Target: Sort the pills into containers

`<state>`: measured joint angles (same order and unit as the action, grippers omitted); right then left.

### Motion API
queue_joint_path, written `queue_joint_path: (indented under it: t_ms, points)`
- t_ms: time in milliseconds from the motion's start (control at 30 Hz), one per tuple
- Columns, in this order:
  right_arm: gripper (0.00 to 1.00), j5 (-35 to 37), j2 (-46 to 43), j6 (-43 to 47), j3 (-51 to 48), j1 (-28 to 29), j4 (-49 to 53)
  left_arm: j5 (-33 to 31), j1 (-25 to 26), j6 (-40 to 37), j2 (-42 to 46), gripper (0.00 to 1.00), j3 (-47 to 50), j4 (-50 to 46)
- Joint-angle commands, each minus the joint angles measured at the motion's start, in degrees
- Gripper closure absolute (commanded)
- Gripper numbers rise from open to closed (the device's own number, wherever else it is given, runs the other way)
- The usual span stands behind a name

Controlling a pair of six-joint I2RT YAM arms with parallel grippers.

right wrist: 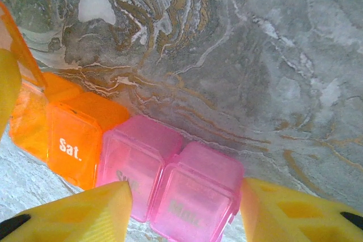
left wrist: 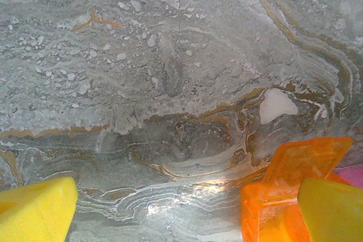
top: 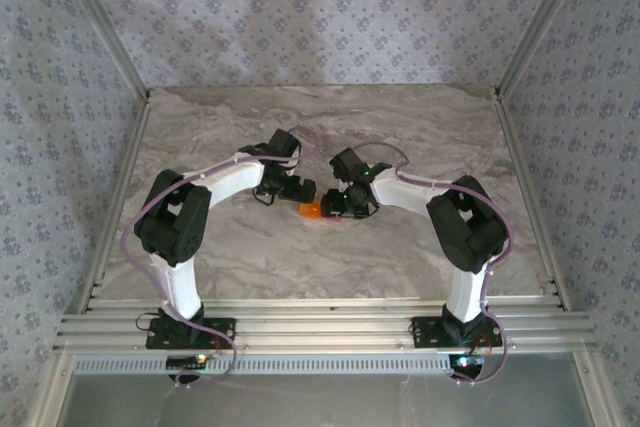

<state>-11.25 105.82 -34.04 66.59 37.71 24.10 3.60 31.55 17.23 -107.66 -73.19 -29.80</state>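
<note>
The marble table (top: 420, 117) lies bare out to its back wall (top: 320, 17) and side rails (top: 117, 197), and the containers (top: 311, 211) sit near its middle, well apart from every edge, with the two arms (top: 230, 179) meeting over them. The left gripper (left wrist: 181, 213) has its jaws spread wide, one yellow finger (left wrist: 332, 208) beside the orange end compartment (left wrist: 266, 208), whose lid (left wrist: 309, 160) stands flipped up. The right gripper (right wrist: 187, 213) straddles the two pink compartments (right wrist: 142, 162) next to a closed orange compartment (right wrist: 74, 140) marked "Sat." (whether those jaws pinch the strip, I cannot tell); the strip is translucent, joined in one row.
</note>
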Motion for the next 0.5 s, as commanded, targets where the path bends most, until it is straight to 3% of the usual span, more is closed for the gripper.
queue_joint_path:
  t_ms: [0, 467]
  points:
    - [0.45, -0.9, -0.1, 1.3, 0.2, -0.7, 4.4, 1.9, -1.2, 2.6, 3.7, 0.01, 0.6, 0.8]
    - [0.38, -0.7, -9.6, 3.3, 3.9, -2.4, 9.5, 9.4, -5.6, 9.3, 14.0, 0.0, 7.7, 6.5]
